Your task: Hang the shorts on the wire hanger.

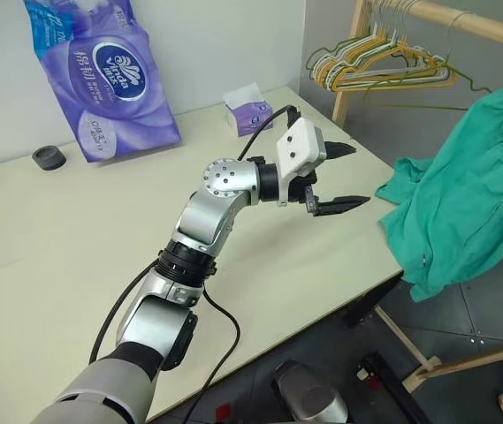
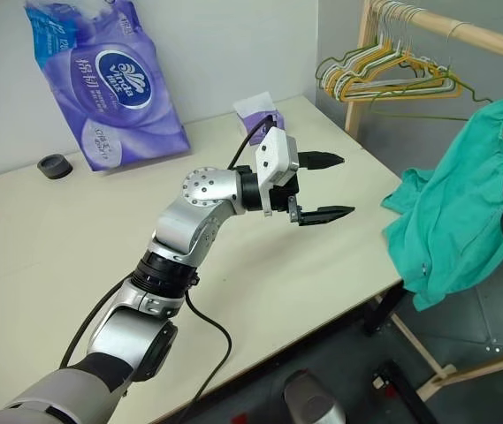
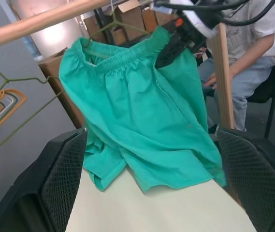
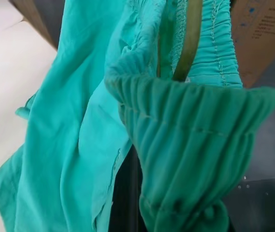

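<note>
The right gripper is pinching the shorts' waistband, pulling it over the hanger, while the left gripper is waiting wide open, empty.

Pale table against a white wall; wooden rack beside it; dark, possibly tiled floor.

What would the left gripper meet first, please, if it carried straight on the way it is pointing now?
Most likely the shorts: the open left gripper points across the table's edge at the hanging green cloth, with nothing between them, though the depth is hard to judge.
</note>
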Controlling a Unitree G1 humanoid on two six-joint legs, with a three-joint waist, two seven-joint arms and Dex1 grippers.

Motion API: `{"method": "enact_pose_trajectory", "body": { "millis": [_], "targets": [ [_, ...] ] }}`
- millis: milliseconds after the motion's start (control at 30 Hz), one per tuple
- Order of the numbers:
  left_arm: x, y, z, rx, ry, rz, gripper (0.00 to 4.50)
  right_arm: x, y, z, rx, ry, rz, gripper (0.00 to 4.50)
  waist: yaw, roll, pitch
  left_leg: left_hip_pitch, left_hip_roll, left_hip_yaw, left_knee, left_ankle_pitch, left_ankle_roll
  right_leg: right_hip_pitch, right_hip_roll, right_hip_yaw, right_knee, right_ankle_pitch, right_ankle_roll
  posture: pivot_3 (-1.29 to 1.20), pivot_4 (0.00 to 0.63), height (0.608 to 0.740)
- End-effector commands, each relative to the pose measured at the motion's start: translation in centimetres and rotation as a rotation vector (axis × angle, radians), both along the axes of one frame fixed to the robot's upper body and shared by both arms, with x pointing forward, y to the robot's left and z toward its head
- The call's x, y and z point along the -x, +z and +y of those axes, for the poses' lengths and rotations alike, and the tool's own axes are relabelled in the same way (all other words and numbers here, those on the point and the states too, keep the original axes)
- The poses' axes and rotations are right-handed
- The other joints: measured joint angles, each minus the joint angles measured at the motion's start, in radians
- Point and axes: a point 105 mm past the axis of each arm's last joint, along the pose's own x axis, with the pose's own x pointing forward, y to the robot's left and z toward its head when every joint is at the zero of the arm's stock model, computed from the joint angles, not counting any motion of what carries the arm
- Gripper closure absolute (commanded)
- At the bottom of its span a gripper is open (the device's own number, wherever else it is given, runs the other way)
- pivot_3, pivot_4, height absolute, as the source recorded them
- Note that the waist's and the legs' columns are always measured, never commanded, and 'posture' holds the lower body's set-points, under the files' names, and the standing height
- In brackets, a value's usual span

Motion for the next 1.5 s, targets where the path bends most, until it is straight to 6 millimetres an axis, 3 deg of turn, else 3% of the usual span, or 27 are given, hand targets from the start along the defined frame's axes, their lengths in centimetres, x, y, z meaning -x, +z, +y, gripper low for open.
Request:
{"method": "enact_pose_trajectory", "body": {
  "millis": [33,233,433,800,1200,1333,1500],
  "targets": [
    [0.5,2.4,-0.4,0.046,-0.021,-0.081,0.02,-0.6,2.6,-1.4,0.036,-0.047,-0.06,4.5,0.0,0.0,0.002,0.0,0.0,0.001,0.0,0.0,0.0,0.0,0.0,0.0,0.0,0.0,0.0,-0.53,0.13,0.74],
    [1.0,2.8,-1.2,0.041,-0.057,-0.079,0.02,-1.9,3.2,-2.3,-0.039,-0.093,-0.05,4.5,0.0,0.0,0.008,0.006,0.0,0.007,-0.002,0.0,0.0,0.002,-0.001,0.006,0.0,0.0,0.001,-0.52,0.134,0.74],
    [1.3,3.5,-2.3,0.027,-0.083,-0.101,0.02,-1.2,2.8,-3.5,-0.173,-0.222,-0.029,4.5,0.001,-0.001,0.015,0.008,-0.001,0.014,-0.002,0.0,0.0,0.001,-0.001,0.013,0.0,0.001,0.003,-0.52,0.134,0.74],
    [2.4,3.5,-3.8,0.007,-0.184,-0.088,0.02,2.5,1.8,-2.6,-0.25,-0.317,-0.034,4.5,0.0,-0.001,0.017,0.007,-0.001,0.017,-0.002,-0.001,0.001,0.001,-0.002,0.017,-0.001,0.001,0.008,-0.58,0.143,0.74],
    [3.2,4.2,-4.2,0.041,-0.291,0.053,0.02,2.1,1.9,-1.1,-0.22,-0.257,-0.087,4.5,-0.053,-0.001,0.021,0.008,-0.002,0.018,-0.002,-0.003,0.003,0.0,-0.001,0.02,-0.001,0.0,0.01,-0.6,0.143,0.74],
    [2.9,4.2,-4.0,0.037,-0.289,0.095,0.0,1.8,2.0,-0.6,-0.222,-0.238,-0.098,3.48,-0.062,-0.001,0.022,0.008,-0.002,0.019,-0.002,-0.003,0.003,0.0,-0.001,0.02,-0.001,0.0,0.01,-0.6,0.142,0.74],
    [2.6,4.3,-3.9,0.031,-0.274,0.09,0.0,1.8,2.5,-0.3,-0.22,-0.233,-0.128,1.84,-0.071,-0.001,0.022,0.008,-0.002,0.019,-0.002,-0.003,0.003,0.0,-0.001,0.02,-0.001,0.0,0.01,-0.6,0.142,0.74]
  ]
}}
